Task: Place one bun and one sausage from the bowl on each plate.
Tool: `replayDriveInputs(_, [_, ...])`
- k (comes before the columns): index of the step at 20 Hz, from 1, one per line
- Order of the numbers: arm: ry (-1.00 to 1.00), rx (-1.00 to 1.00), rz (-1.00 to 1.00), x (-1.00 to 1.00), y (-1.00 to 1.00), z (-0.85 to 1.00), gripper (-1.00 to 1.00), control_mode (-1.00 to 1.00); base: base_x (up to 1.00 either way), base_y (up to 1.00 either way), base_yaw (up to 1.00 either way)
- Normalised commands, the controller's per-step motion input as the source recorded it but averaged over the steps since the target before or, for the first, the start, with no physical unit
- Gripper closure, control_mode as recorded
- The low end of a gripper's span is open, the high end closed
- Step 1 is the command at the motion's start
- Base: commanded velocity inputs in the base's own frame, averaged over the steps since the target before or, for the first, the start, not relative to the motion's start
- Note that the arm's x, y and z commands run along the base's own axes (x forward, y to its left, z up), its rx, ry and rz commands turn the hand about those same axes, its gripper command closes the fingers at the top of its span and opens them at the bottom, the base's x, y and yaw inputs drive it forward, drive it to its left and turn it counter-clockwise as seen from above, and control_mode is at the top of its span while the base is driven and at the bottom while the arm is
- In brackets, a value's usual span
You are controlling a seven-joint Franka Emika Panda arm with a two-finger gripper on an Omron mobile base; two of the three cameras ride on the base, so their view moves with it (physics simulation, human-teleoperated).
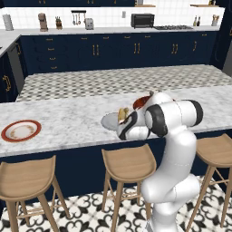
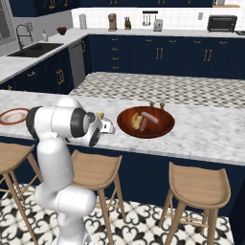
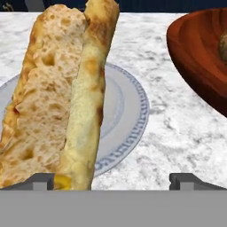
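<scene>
Folded low over the counter edge, elbow bulging out toward the stools, wrist tucked down so the gripper hangs just above the marble counter. Jaws spread wide apart, gripping nothing, with one fingertip low at the left in front of the bread and the other low at the right over bare stone. Right ahead of the fingers, very close, a split bun leaning up from the grey plate, its crusty half and pale cut half filling the left of the hand view. From the left base camera, that same bun perched on the grey plate, partly hidden by the forearm. Off to the gripper's right, just beside the plate but not touching it, the dark orange-red bowl. From the right base camera, the bowl holding a sausage, a bun and more pieces too small to tell. Open marble between plate and bowl, and a clear stretch ahead toward the far edge of the counter. Far out to the gripper's left, well apart, the red-rimmed plate near the counter's front edge. Below, three wooden stools tucked under the overhang, close around the arm's base.
</scene>
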Motion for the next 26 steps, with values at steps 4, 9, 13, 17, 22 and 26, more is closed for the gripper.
replayDriveInputs(4, [0.07, 0.27, -0.01, 0.00, 0.00, 0.26, -1.00, -1.00, 0.00, 0.00, 0.00])
replayDriveInputs(9, [0.00, 0.45, -0.11, 0.00, 0.00, 0.48, -1.00, -1.00, 0.00, 0.00, 0.00])
replayDriveInputs(13, [0.00, 0.41, -0.19, 0.00, -0.01, 0.30, -1.00, -1.00, 0.00, 0.00, 0.00])
replayDriveInputs(17, [-0.05, 0.36, -0.35, -0.01, 0.04, 0.26, -1.00, -1.00, 0.00, 0.00, 0.00])
replayDriveInputs(22, [-0.13, 0.24, -0.45, 0.00, 0.11, 0.43, -1.00, -1.00, 0.00, 0.00, 0.00])
replayDriveInputs(26, [-0.01, 0.03, -0.04, -0.03, -0.25, 0.48, -1.00, -1.00, 0.00, 0.00, 0.00])
